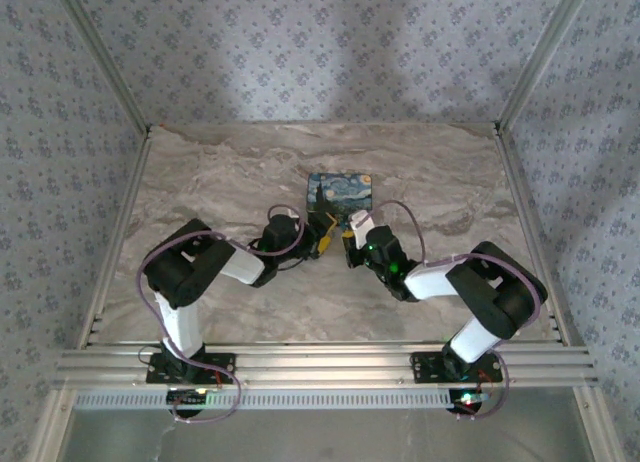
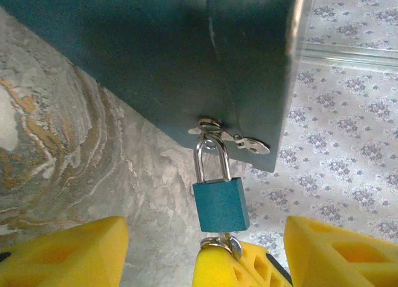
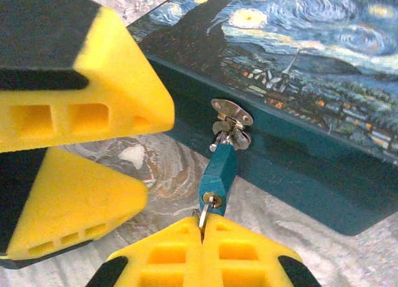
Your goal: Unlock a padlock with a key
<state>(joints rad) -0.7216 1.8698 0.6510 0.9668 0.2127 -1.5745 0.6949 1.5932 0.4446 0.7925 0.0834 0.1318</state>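
Starting with the veined marble counter, spread across the middle of the overhead view. Sitting on it just above centre, a blue box with a swirling night-sky lid, its dark teal front wall across the upper half of the left wrist view. Reaching in from lower left, the left gripper: jaws spread wide, yellow fingers at both bottom corners of its own view, one on either side of the lock and clear of it. Coming in from lower right, the right gripper: jaws pressed together on the key, bottom centre of its own view. Hanging from a silver hasp on the box's front wall, the padlock: teal body, steel shackle through the hasp loop, centre of both wrist views, slanting away from the wall toward the pinched jaws. Seated in the keyhole on the lock's underside, the key, its head gripped between the yellow tips.
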